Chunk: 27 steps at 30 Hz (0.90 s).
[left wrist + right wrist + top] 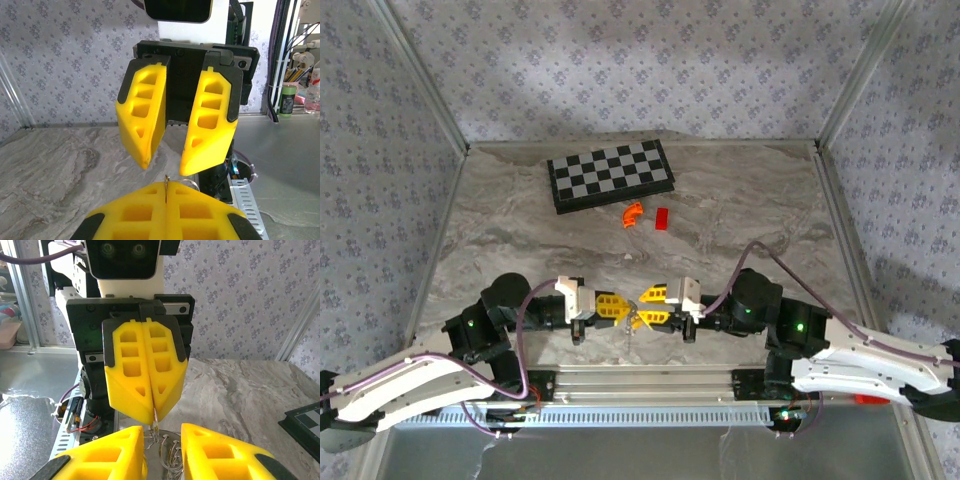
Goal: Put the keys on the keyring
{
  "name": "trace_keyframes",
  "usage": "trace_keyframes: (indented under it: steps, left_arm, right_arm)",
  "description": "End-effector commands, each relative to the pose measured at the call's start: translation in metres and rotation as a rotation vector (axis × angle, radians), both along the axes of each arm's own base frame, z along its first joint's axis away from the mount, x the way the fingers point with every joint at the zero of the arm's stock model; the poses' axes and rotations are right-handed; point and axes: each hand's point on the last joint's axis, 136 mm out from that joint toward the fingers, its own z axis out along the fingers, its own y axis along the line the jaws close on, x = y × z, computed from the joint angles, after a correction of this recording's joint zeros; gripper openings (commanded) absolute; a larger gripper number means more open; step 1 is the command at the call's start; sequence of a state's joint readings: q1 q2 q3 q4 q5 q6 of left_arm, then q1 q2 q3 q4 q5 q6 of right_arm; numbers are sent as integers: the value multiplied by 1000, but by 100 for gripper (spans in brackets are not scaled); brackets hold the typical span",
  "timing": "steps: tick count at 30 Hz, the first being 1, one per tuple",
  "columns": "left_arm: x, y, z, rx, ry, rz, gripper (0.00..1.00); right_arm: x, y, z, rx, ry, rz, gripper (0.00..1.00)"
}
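My left gripper (620, 309) and right gripper (650, 307) meet tip to tip high over the front middle of the table. The left gripper (166, 187) is shut on a thin silvery edge of the keyring (187, 183), which pokes out of its closed fingertips. From the right wrist view, silvery wire loops of the keyring (172, 456) hang below the left gripper (153, 417). They sit in the gap of my right gripper (162, 434), whose jaws stand apart, open. I cannot make out the keys among the loops.
A black-and-white checkerboard (610, 175) lies at the back of the marble table (740, 200). An orange curved piece (633, 214) and a red block (662, 218) sit just in front of it. Aluminium rails edge the table on both sides.
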State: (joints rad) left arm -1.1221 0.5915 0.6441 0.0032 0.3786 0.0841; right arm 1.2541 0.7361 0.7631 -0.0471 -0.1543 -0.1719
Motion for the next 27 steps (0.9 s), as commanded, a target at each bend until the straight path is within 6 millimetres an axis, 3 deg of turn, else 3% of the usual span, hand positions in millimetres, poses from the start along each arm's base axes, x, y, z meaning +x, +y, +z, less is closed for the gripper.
trace_keyframes:
  steps: [1, 9, 21, 27]
  left_arm:
    - [-7, 2, 26, -78, -23, -30, 0]
    - [-7, 3, 26, -74, -24, -27, 0]
    - [-7, 1, 23, -65, -19, -31, 0]
    - [-6, 1, 22, -62, -18, -29, 0]
  right_arm:
    - [1, 1, 1, 17, 8, 0, 27]
    - [2, 5, -6, -1, 11, 3, 28]
    - [3, 8, -9, 4, 22, 13, 13]
    - [3, 8, -9, 5, 28, 13, 12]
